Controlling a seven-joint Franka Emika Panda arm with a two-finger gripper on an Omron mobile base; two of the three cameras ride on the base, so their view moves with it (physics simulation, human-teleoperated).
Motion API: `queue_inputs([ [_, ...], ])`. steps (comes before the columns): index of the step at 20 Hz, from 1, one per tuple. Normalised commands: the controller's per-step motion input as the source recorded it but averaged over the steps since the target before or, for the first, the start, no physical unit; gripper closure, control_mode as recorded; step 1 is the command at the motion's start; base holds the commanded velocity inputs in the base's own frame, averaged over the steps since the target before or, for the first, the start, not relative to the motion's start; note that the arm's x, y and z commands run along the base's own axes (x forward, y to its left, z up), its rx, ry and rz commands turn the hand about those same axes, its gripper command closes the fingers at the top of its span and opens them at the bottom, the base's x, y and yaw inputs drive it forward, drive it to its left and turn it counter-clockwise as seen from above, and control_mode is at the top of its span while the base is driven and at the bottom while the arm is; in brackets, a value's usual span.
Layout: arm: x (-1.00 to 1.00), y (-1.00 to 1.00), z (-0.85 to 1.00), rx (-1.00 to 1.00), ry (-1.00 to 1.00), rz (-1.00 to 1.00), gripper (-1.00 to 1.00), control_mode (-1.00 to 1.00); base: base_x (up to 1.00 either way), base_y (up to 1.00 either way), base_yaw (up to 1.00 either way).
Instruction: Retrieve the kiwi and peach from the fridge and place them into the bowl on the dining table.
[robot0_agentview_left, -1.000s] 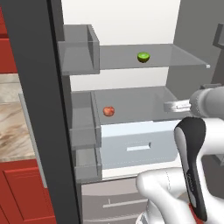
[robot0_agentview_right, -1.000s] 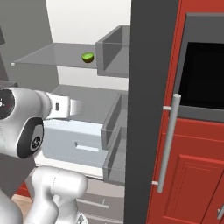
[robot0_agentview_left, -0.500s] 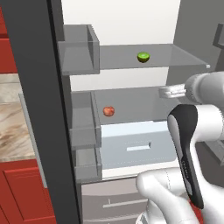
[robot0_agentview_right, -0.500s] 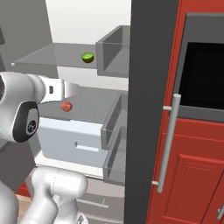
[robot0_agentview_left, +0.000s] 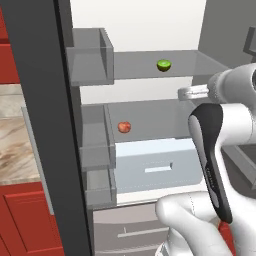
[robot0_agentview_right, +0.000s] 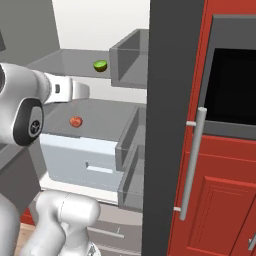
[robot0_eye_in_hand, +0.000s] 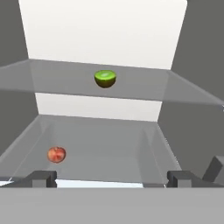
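The fridge (robot0_agentview_left: 140, 25) stands open. On its upper glass shelf lies the kiwi (robot0_agentview_left: 163, 65) (robot0_agentview_right: 100, 65) (robot0_eye_in_hand: 105, 78), green with a brownish edge. One shelf lower, the pinkish-red peach (robot0_agentview_left: 124, 127) (robot0_agentview_right: 75, 121) (robot0_eye_in_hand: 56, 154) rests toward the left. My gripper (robot0_eye_in_hand: 111, 179) (robot0_agentview_left: 186, 93) (robot0_agentview_right: 80, 90) is open, empty, and hovers at the front of the fridge between the two shelf levels, short of both fruits. The hand view has the kiwi ahead and above centre and the peach low on the left. The bowl and the dining table are out of view.
A pale drawer (robot0_agentview_left: 152, 162) sits under the peach's shelf. Grey door bins (robot0_agentview_left: 90, 60) (robot0_agentview_right: 127, 57) flank the opening. Red cabinets with a bar handle (robot0_agentview_right: 192, 165) and a dark oven window stand on the right; a marble counter (robot0_agentview_left: 12, 145) lies left.
My hand has risen and reached forward toward the fridge shelves. In the right base view it no longer covers the peach. Both fruits have stayed put.
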Motion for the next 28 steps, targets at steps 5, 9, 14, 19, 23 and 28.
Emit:
queue_inputs([
  [5,0.43,0.0,0.16,0.07,-0.03,0.0,-1.0,-1.0,0.0,0.0,0.0],
  [9,0.61,0.0,0.22,0.08,0.0,0.0,-1.0,-1.0,0.0,0.0,0.0],
  [14,0.65,0.0,0.03,0.03,0.09,0.0,-1.0,-1.0,0.0,0.0,0.0],
  [19,0.52,0.0,0.0,0.0,0.09,0.0,-1.0,-1.0,0.0,0.0,0.0],
  [23,0.58,0.0,-0.04,0.0,0.01,0.0,-1.0,-1.0,0.0,0.0,0.0],
  [28,0.47,0.0,-0.18,0.0,0.0,0.0,-1.0,-1.0,0.0,0.0,0.0],
])
